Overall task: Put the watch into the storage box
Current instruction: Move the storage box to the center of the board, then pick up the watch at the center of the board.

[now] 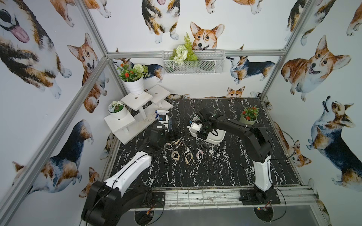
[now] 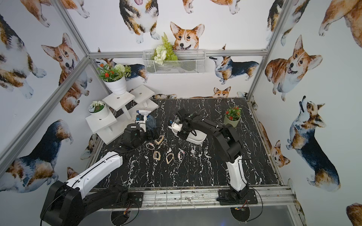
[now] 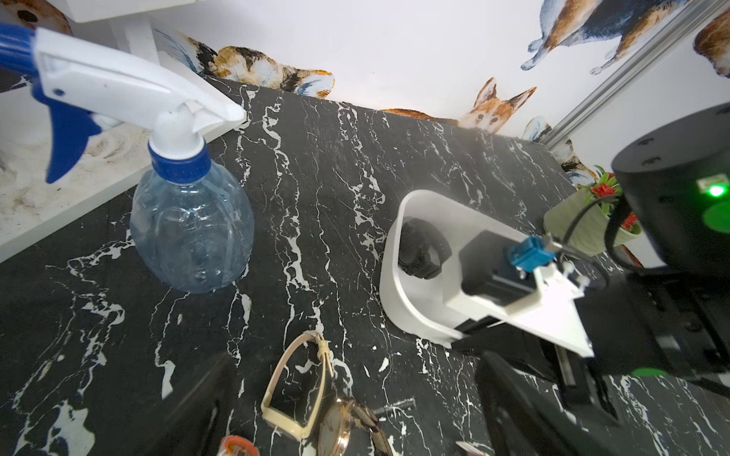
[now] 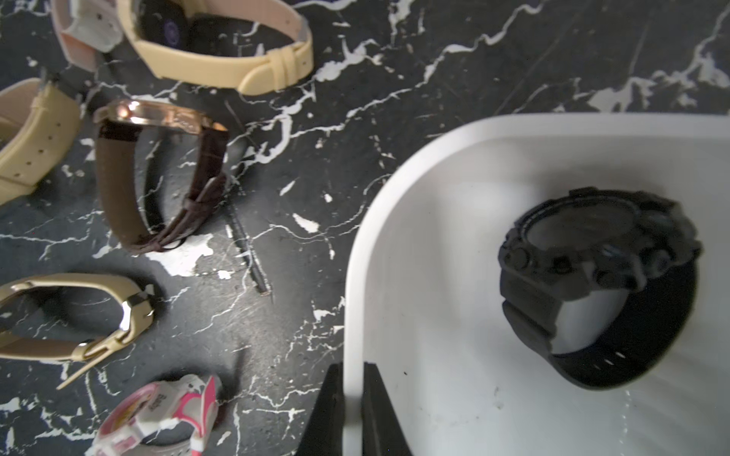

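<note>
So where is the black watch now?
In the right wrist view, the black watch sits inside the storage box, whose rim the right gripper pinches.

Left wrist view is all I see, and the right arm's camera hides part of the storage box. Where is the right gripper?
Observer: The right gripper is shut on the rim of the storage box, one jaw inside, one outside.
Operator: Is the watch in the box wholly inside?
Observer: Yes, the black watch rests on the box floor, apart from the gripper.
</note>
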You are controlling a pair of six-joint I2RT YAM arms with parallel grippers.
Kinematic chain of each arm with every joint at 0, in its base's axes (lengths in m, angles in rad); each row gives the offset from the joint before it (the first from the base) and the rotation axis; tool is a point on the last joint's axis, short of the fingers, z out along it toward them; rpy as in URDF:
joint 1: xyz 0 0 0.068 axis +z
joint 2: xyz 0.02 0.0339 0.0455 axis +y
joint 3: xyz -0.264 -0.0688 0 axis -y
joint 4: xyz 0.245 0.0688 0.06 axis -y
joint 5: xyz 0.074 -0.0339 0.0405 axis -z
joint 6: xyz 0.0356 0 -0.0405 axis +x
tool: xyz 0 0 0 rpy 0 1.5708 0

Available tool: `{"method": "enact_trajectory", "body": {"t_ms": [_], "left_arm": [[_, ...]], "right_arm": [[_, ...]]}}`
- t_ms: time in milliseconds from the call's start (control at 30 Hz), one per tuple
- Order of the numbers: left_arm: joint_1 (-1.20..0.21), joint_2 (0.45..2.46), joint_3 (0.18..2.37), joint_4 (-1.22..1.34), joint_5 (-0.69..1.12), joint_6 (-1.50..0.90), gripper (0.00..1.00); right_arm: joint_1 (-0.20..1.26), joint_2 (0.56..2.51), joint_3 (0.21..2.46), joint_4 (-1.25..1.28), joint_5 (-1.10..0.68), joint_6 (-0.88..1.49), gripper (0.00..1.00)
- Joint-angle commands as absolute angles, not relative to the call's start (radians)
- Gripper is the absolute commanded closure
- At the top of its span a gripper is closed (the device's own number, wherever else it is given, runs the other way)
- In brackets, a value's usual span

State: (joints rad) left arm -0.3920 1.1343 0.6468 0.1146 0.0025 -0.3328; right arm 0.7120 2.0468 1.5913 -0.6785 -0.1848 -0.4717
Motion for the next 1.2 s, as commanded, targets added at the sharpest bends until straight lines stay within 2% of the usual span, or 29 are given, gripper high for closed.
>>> {"method": "enact_trajectory", "body": {"t_ms": [0,100,133,267,500,833,867,900,967,1167], "left_arm": [[-0.393,1.128,0.647,0.129,0.0,-0.331,0.0],[-0.393,1.121,0.643,0.13,-0.003,-0.33,0.0],[-0.393,1.119,0.643,0.13,-0.004,-0.33,0.0],[-0.393,1.112,0.64,0.129,-0.008,-0.336,0.0],[-0.393,1.114,0.646,0.124,-0.005,-0.35,0.0],[-0.401,1.141,0.666,0.128,0.078,-0.328,0.0],[-0.406,1.148,0.668,0.131,0.094,-0.323,0.0],[-0.429,1.172,0.671,0.149,0.126,-0.31,0.0],[-0.445,1.183,0.673,0.156,0.132,-0.299,0.0],[-0.475,1.203,0.675,0.179,0.14,-0.291,0.0]], "right_arm": [[0.715,2.046,1.581,-0.669,-0.214,-0.508,0.85],[0.715,2.045,1.577,-0.665,-0.2,-0.504,0.71],[0.715,2.042,1.577,-0.662,-0.196,-0.5,0.63],[0.715,2.029,1.577,-0.656,-0.192,-0.482,0.47],[0.715,1.902,1.528,-0.581,-0.225,-0.364,0.38],[0.715,1.492,1.214,-0.428,-0.186,-0.027,0.38],[0.715,1.432,1.146,-0.437,-0.144,0.028,0.4],[0.716,1.321,1.01,-0.51,-0.1,0.128,0.47],[0.732,1.236,0.917,-0.537,-0.071,0.196,0.52],[0.798,1.091,0.747,-0.531,0.007,0.307,0.54]]}}
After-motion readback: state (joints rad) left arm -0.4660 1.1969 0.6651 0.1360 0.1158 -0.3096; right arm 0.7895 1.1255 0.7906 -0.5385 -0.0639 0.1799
